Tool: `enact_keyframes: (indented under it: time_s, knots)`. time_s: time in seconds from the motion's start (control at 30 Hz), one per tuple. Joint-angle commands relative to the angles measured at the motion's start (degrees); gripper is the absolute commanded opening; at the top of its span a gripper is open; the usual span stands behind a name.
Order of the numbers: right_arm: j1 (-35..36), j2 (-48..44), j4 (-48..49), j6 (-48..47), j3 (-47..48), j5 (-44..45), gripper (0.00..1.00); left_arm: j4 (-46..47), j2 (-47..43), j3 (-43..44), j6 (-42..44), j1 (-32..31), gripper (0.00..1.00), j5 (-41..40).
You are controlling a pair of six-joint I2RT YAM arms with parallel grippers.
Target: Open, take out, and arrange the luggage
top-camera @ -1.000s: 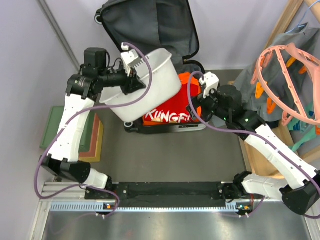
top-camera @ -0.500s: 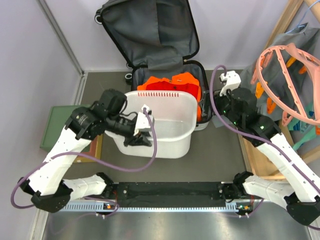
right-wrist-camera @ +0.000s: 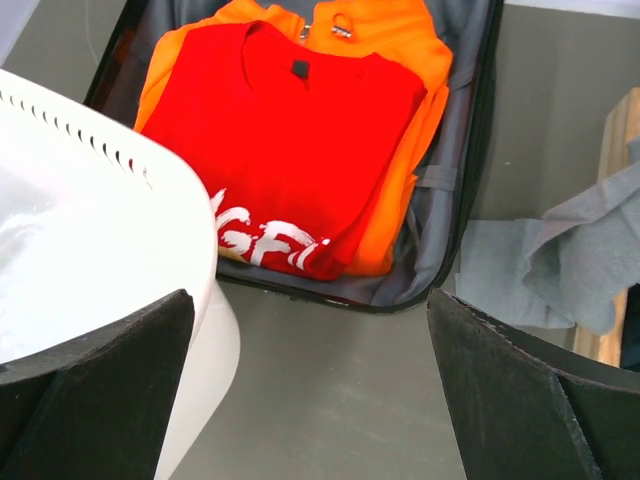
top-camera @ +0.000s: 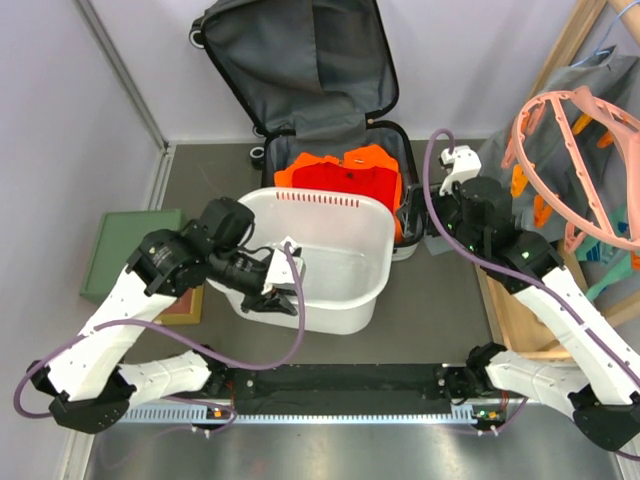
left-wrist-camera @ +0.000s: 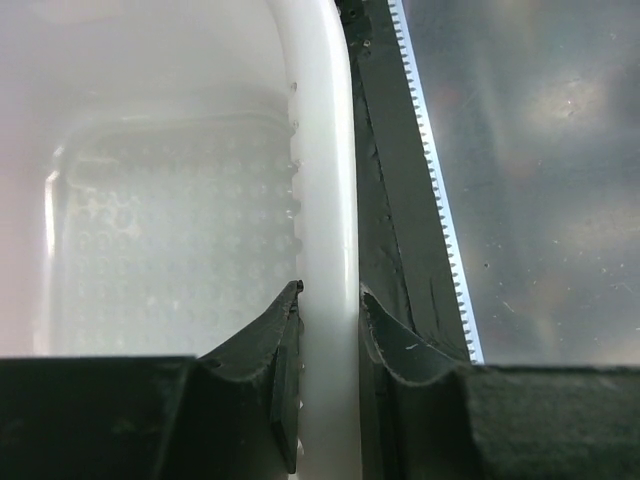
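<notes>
Luggage [top-camera: 300, 70] open, red shirt [right-wrist-camera: 290, 130] inside. Left pincer [left-wrist-camera: 330, 300] pinching white basket [top-camera: 350, 305] rim; right pincer [right-wrist-camera: 310, 295] spread. Might slip off, dropping basket.

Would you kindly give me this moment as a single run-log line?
luggage: open, red shirt inside | left gripper: jaws shut on white basket rim | right gripper: jaws open, empty

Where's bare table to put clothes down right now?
Bare: strip between the basket and the base rail, and the patch right of the basket up to the wooden rack. Crowded: luggage behind basket, green boxes left.
</notes>
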Motion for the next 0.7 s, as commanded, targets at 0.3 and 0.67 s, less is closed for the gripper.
enact_keyframes:
  time_s: [0.3,0.67]
  knots:
    - [-0.27,2.52,1.17,0.9,4.04,-3.36,0.99,4.35,-3.12,8.3,-12.88,-0.44,0.0,-0.05]
    - [-0.27,3.31,1.88,0.63,3.07,-3.97,0.99,18.05,-2.86,-14.99,-13.92,-0.61,0.0,-11.03]
